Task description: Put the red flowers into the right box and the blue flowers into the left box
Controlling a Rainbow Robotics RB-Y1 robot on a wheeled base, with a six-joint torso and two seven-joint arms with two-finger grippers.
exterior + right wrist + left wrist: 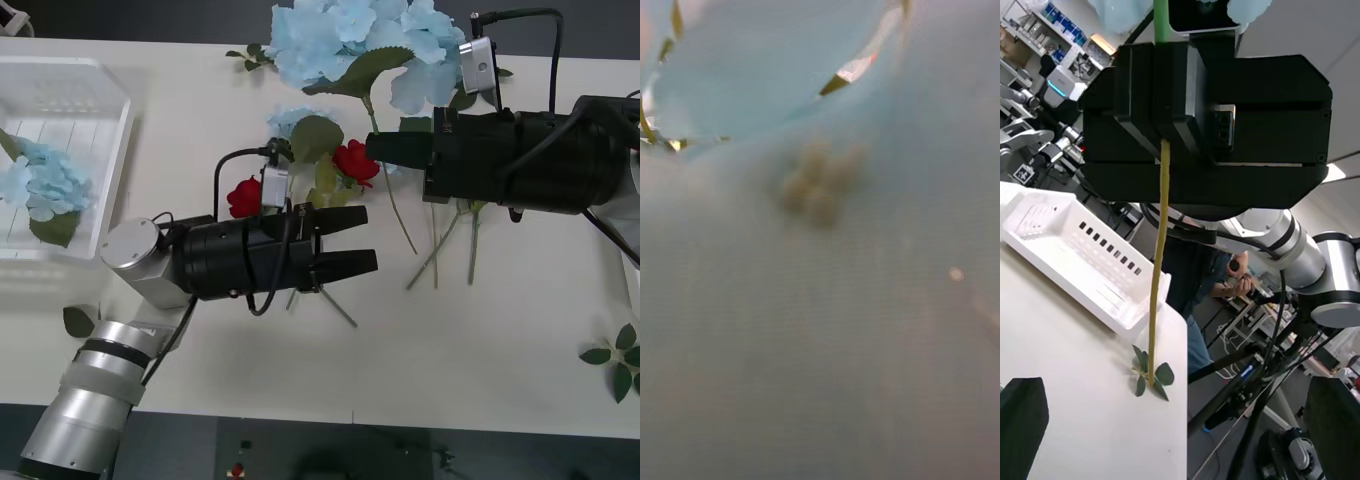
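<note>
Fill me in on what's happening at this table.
The robot is sorting artificial flowers. The right gripper is shut on a blue flower, its stem hanging down past the fingers, above the pile of blue flowers and red flowers. The left gripper hovers open beside the red roses. One blue flower lies in the left box.

Before me lay a white table (pixel 520 340), its surface plain and pale. Near its edge on my right rested a loose sprig of 4 or so dark green leaves (pixel 615 358) with no bloom; my left wrist camera caught the same sprig (pixel 1150 373) by the table's rim. A single dark leaf (pixel 77 321) sat on my left, and another small leafy sprig (pixel 250 57) lay at the far side
</note>
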